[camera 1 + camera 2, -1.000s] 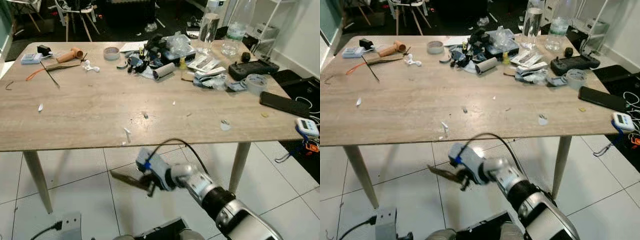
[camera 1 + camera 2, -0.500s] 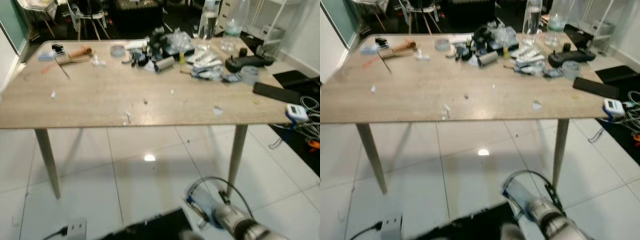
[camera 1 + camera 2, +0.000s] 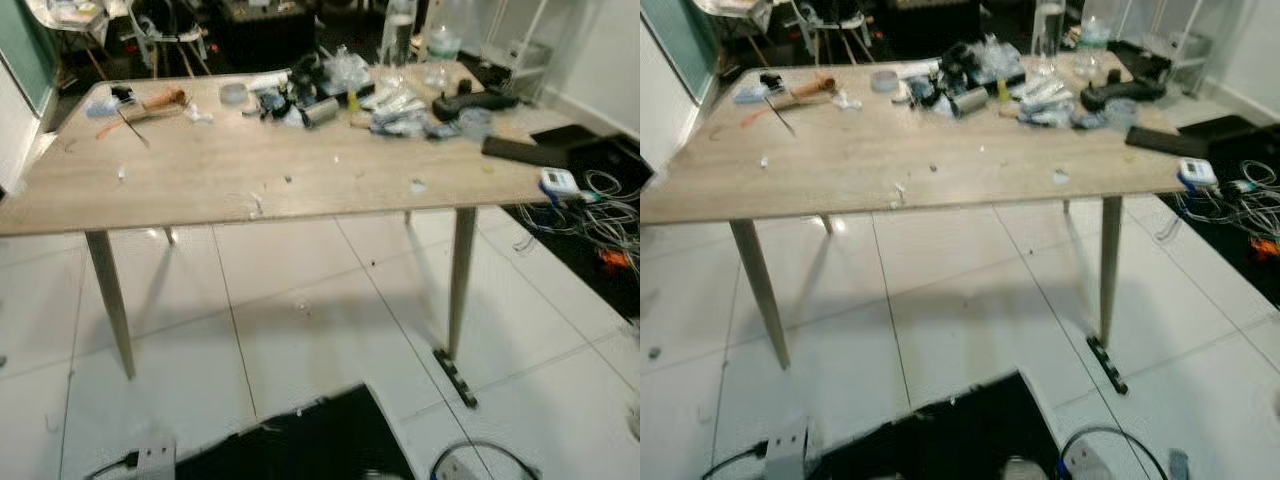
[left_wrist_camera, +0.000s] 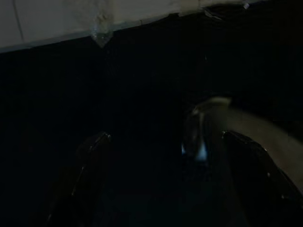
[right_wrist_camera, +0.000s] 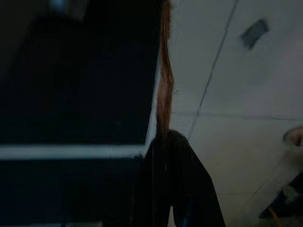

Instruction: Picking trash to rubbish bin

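**A:** Trash strip [image 5: 163,80] – where is it being held at this moment?

**B:** It is being pinched between the closed black fingers of the right hand [image 5: 166,137], above the white floor tiles [image 5: 236,94] and just beside a dark area whose nature cannot be told.

**A:** What is being noticed as changed?

**B:** A second ago the right hand was being held up just under the edge of the bench [image 3: 200,170], with the strip already in it. Now the bench is being seen from farther off and at more of an angle. That is being read as the camera drawing back, not the bench moving. The arm is being judged to have been lowered.

**A:** And for the task?

**B:** The pick is being counted as done, and the carry to the bin is being judged as under way. Where the bin stands cannot be told. Small scraps [image 3: 257,205] and a heap of clutter [image 3: 330,90] are being left on the bench.

**A:** How is the strip looking?

**B:** Thin, long and reddish-brown, with a ragged edge. It is being gripped at one end only and is not drooping, so it is being judged light and stiff.

**A:** The left hand [image 4: 166,137]?

**B:** It is being kept in the shade – fingers spread wide, nothing between them.
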`<state>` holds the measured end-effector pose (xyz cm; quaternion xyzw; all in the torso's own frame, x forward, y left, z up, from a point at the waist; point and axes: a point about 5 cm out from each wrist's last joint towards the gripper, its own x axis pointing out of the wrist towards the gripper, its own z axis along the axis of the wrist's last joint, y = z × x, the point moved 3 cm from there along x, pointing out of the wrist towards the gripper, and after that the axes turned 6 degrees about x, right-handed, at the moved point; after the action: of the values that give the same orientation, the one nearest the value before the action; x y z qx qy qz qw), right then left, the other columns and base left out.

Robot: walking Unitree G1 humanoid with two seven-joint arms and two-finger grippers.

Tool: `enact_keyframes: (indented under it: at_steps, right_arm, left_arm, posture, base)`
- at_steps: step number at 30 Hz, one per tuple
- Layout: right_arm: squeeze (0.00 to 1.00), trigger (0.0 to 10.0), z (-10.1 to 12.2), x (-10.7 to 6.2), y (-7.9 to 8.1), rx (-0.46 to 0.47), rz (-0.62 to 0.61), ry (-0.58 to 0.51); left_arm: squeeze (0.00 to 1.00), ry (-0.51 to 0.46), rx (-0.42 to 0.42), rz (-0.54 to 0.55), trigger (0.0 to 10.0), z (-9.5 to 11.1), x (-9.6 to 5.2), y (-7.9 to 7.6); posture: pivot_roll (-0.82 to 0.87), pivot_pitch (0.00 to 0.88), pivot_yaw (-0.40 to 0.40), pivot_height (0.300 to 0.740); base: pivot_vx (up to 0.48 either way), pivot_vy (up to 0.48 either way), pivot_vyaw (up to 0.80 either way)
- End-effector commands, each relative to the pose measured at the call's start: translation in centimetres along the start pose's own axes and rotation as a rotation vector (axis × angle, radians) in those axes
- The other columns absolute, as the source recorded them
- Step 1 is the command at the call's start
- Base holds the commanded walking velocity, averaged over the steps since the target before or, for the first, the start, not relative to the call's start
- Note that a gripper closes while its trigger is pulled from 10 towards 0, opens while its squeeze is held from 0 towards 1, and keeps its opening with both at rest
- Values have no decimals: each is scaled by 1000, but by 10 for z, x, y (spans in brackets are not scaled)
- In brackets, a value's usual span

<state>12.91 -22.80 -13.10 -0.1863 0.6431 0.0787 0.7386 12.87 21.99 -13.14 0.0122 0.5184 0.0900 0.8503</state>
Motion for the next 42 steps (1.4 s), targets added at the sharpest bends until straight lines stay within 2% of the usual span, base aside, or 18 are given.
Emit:
enact_keyframes:
  at_steps: [1,2,4,7,12,16,20,28,32,39,42]
  right_arm:
    - [0,10000,11,0,8,-6,12,-32]
    - [0,10000,11,0,8,-6,12,-32]
    - [0,10000,29,-2,10,-37,9,-75]
    - [0,10000,34,-3,11,-51,8,-86]
    - [0,10000,32,-2,11,-57,-1,-82]
    - [0,10000,23,-1,8,-45,-11,-67]
    - [0,10000,16,-1,0,-50,-29,-57]
    - [0,10000,14,-1,-3,-32,-34,-57]
    - [0,10000,15,-1,-3,-40,-32,-57]
    - [0,10000,18,-1,1,-49,-25,-57]
    - [0,10000,19,-1,2,-57,-21,-58]
  left_arm:
    - [0,30,22,-1,10000,-10,-2,2]
    - [0,30,22,-1,10000,-10,-2,2]
    - [0,24,24,-2,10000,-8,-1,1]
    - [0,20,28,-3,10000,-6,-1,1]
    - [0,17,26,-5,10000,-4,-1,-1]
    - [0,23,10,-1,10000,-6,-1,-1]
    - [0,30,13,-3,10000,-8,-1,-1]
    - [0,28,14,-4,10000,-9,-1,-2]
    - [0,25,15,-2,10000,-8,-1,-2]
    - [0,31,48,-8,10000,-9,-1,-2]
    - [0,47,145,-26,10000,-13,-2,-5]
  posture:
    - [-6,24,27,740]
    - [-6,24,27,740]
    - [-6,23,28,740]
    - [2,20,24,740]
    - [11,17,19,740]
    - [11,17,19,740]
    - [16,16,14,740]
    - [14,18,14,740]
    - [14,18,14,740]
    - [16,18,12,740]
    - [20,16,12,740]
  base:
    - [-319,0,0]
    - [-319,0,0]
    - [-319,0,0]
    - [-317,0,0]
    - [-319,0,0]
    - [-321,0,0]
    - [-318,0,0]
    - [-315,0,0]
    - [-63,0,-744]
    - [0,0,-800]
    - [0,0,-800]
